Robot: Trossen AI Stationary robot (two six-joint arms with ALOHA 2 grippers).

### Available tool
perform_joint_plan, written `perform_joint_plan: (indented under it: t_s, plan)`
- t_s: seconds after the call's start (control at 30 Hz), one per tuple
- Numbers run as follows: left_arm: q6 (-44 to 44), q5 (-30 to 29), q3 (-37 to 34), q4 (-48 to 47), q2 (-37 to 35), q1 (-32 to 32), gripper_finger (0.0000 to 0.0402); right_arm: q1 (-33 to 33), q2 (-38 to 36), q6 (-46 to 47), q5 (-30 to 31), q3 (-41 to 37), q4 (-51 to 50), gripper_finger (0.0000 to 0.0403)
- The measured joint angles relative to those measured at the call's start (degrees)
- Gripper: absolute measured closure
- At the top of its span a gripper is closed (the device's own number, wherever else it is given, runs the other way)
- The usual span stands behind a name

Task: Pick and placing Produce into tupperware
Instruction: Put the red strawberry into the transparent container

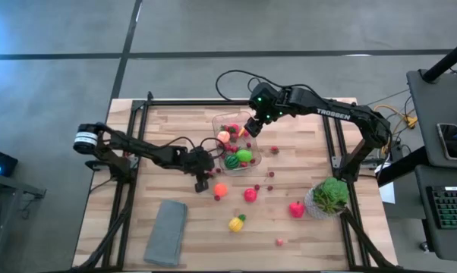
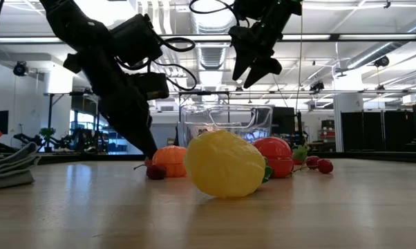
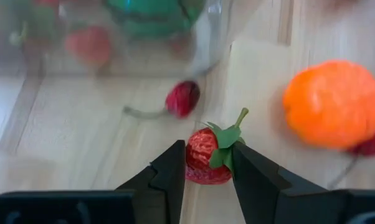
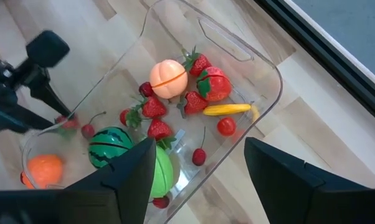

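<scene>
The clear tupperware (image 1: 219, 121) stands at the table's middle and holds a watermelon (image 4: 109, 144), a peach (image 4: 169, 78), a banana, strawberries and cherries. Just near of it my left gripper (image 3: 209, 165) slants down onto a small strawberry (image 3: 203, 149) and is shut on it. A cherry (image 3: 182, 98) and an orange (image 3: 334, 102) lie close by on the wood. My right gripper (image 4: 200, 180) hangs open above the tupperware's far side (image 1: 253, 125) with nothing between its fingers. A yellow pineapple (image 1: 236, 223) and two red fruits (image 1: 250, 195) (image 1: 296, 209) lie nearer the front. My left gripper pinches the strawberry's two sides (image 3: 190, 155) between its two fingers, just below the green leaf cap (image 3: 225, 137). The fingers slant down from the table's left. The strawberry stands roughly upright, at or just above the wood; I cannot tell whether it is lifted.
A bushy green plant in a white pot (image 1: 329, 197) stands at the right front. A folded grey cloth (image 1: 166, 231) lies at the left front. Small berries (image 1: 272, 174) are scattered near the tupperware. A black metal frame (image 1: 137, 114) runs along the table's edges.
</scene>
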Motion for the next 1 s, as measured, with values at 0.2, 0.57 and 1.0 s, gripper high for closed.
perform_joint_plan:
  t_s: [0.2,0.57,1.0]
  plan:
    - [-0.04,-0.01,-0.01,-4.53,-3.22,-0.02,0.03,0.0,-0.01,0.0,0.03,-0.02,-0.55,0.0166]
    - [1.94,-13.4,2.35,-6.11,-21.63,0.46,0.03,-0.36,-0.2,3.59,2.11,-0.02,-0.54,0.0165]
    - [-0.76,3.71,4.73,8.92,-13.03,12.89,0.03,-3.19,-12.8,8.57,19.44,2.2,3.52,0.016]
